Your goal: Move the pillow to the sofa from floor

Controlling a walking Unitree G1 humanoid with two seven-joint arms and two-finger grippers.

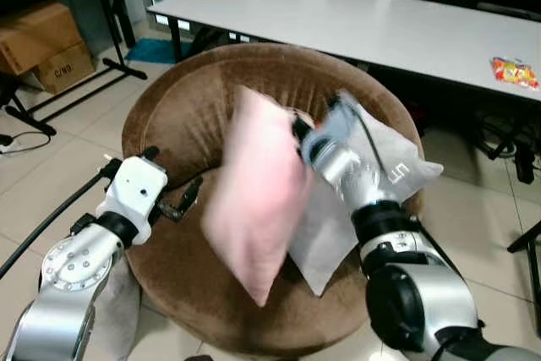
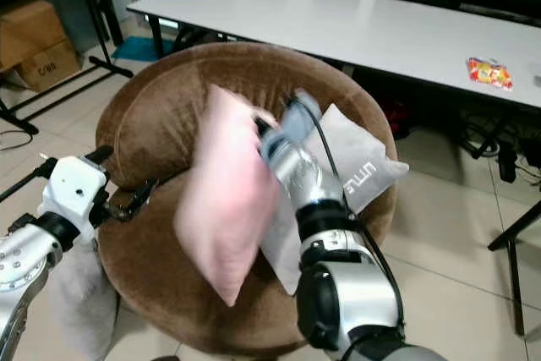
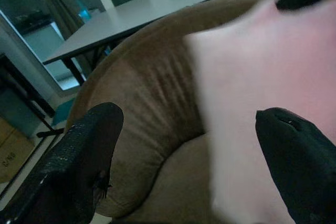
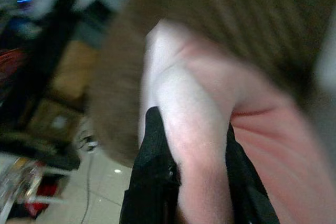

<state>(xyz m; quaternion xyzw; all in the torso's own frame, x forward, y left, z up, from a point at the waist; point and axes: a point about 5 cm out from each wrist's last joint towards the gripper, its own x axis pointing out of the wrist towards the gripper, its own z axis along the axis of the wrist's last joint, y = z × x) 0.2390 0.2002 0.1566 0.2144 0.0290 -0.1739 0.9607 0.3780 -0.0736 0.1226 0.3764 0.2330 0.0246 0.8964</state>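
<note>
My right gripper (image 4: 197, 182) is shut on a pinched fold near the top edge of a pink pillow (image 1: 258, 200). The pillow hangs upright and blurred over the seat of the round brown sofa (image 1: 186, 116), its lower corner close to the seat's front. The right arm reaches in over the sofa's right side. My left gripper (image 1: 173, 177) stands open at the sofa's left rim, just left of the pink pillow, with nothing between its fingers (image 3: 79, 166).
A grey pillow (image 1: 397, 166) leans on the sofa's right side behind the pink one. Behind the sofa stands a long white table (image 1: 380, 27) with a snack packet (image 1: 514, 71). Cardboard boxes (image 1: 42, 44) sit far left. Something grey (image 2: 80, 302) lies on the floor below my left arm.
</note>
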